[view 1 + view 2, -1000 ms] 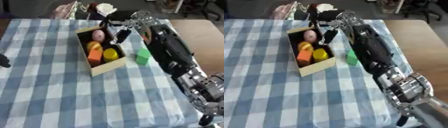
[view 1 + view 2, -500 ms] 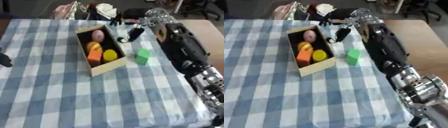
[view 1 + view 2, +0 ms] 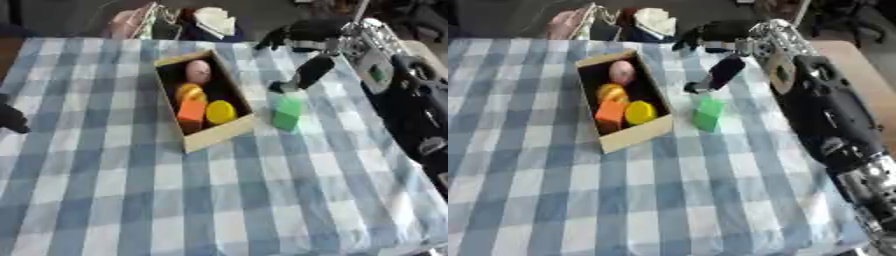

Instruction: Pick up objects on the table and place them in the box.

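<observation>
Four pieces in the box: your cardboard box [image 3: 217, 138] already holds a pink egg shape [image 3: 198, 71] at the far end, an orange ring-like piece [image 3: 188, 92] below it, an orange block [image 3: 192, 111] and a yellow round piece [image 3: 220, 112] at the near end.
Box: it lies askew on the blue-and-white checked cloth [image 3: 131, 200], long side running away from you, near wall toward the camera.
Green block: the green block [image 3: 286, 112] stands on the cloth just to the right of the box, outside it, apart from the box wall.
Right hand: your right hand [image 3: 302, 37] reaches in from the upper right and hangs over the far side of the green block; its fingers [image 3: 312, 70] point left, nearly level, relaxed and spread, their tips just above or at the block's far top edge. You cannot tell from either eye whether they touch it; nothing is in its grasp.
Left hand: only a dark bit of your left hand [image 3: 10, 118] shows at the left edge over the cloth; how its fingers stand cannot be told.
Far edge: pale clutter [image 3: 213, 20] lies beyond the cloth.
</observation>
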You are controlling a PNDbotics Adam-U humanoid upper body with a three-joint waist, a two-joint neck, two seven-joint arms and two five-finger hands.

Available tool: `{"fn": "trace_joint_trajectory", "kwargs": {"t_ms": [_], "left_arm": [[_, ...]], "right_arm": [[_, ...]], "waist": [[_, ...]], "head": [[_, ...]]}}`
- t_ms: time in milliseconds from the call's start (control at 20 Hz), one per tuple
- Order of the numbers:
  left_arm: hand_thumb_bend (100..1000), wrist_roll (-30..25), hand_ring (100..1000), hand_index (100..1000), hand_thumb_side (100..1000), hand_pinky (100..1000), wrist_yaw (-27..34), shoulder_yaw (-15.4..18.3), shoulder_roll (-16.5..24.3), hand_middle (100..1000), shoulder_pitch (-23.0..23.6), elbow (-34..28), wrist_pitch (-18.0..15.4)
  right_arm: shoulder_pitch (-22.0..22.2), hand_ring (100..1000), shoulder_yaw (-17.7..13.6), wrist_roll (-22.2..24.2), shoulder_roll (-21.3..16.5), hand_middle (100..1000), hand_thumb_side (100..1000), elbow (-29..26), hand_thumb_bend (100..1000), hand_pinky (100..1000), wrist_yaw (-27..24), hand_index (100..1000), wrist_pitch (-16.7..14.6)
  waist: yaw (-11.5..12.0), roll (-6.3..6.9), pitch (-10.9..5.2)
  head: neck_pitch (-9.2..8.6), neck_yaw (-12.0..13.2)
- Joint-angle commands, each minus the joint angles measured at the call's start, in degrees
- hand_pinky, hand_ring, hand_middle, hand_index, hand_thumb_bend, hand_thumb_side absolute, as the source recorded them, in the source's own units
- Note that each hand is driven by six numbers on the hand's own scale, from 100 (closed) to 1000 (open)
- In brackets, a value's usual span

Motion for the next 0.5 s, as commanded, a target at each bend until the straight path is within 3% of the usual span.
{"fn": "trace_joint_trajectory", "kwargs": {"t_ms": [50, 500], "left_arm": [[100, 0.06, 590, 793, 605, 776, -0.11, 0.61, 0.88, 602, -0.42, -0.69, 0.0], [100, -0.11, 591, 794, 607, 776, -0.17, 0.58, 0.83, 602, -0.57, -0.61, 0.06]], "right_arm": [[0.28, 834, 0.22, 3.29, -2.17, 906, 686, -1.56, 375, 828, 0.32, 976, -1.33], [2.76, 843, 0.39, 1.8, -1.3, 909, 708, 2.15, 413, 828, 6.19, 976, -0.87]], "waist": [[-0.03, -0.32, -1.47], [0.1, -0.39, -1.37]], "head": [[-0.79, -0.22], [-0.92, -0.33]]}}
